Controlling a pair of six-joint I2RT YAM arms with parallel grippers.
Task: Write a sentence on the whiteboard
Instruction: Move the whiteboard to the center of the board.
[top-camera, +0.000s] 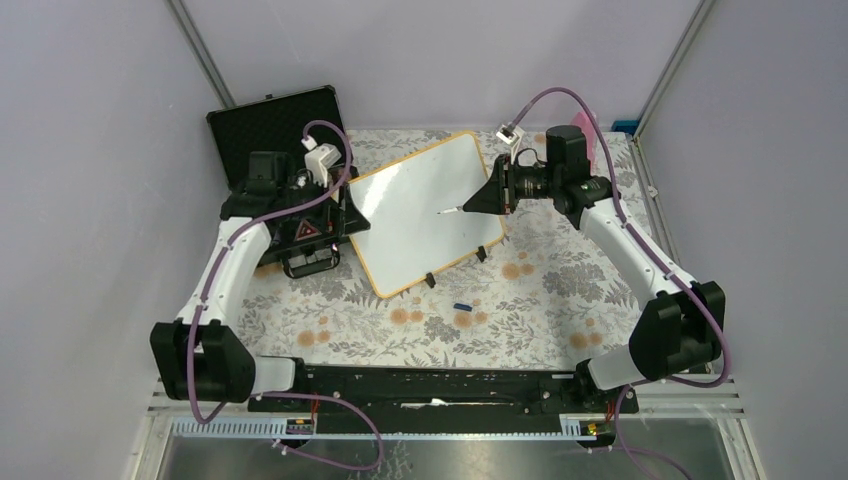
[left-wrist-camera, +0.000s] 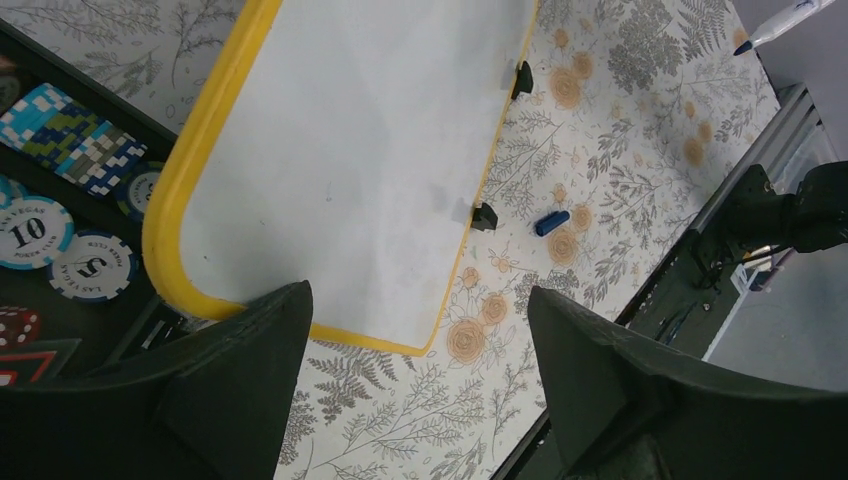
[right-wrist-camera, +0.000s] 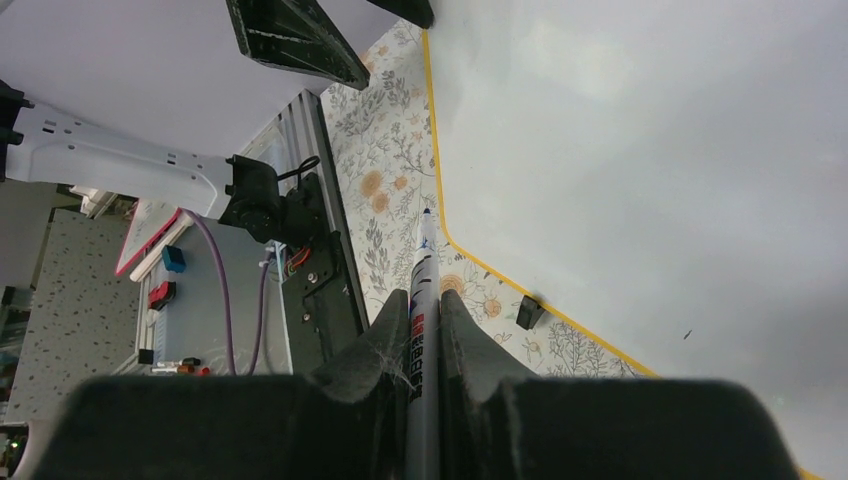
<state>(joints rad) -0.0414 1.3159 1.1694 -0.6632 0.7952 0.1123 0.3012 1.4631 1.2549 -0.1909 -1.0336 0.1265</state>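
The whiteboard (top-camera: 420, 215) lies at an angle in the middle of the flowered table, white with a yellow rim and two small black feet. No sentence shows on it; its face (right-wrist-camera: 650, 150) is blank apart from a tiny speck. My right gripper (top-camera: 478, 202) hovers over the board's right part, shut on a marker (right-wrist-camera: 424, 260) whose blue tip points out over the board. Beside the board's left edge, my left gripper (top-camera: 338, 222) is open, with only the tablecloth and the board's corner (left-wrist-camera: 340, 150) showing between its fingers (left-wrist-camera: 230, 380).
A black case (top-camera: 275, 125) holding poker chips (left-wrist-camera: 60, 200) stands open at the back left, under the left arm. A small blue marker cap (top-camera: 461, 307) lies on the cloth in front of the board. The black base rail (top-camera: 440, 385) runs along the near edge.
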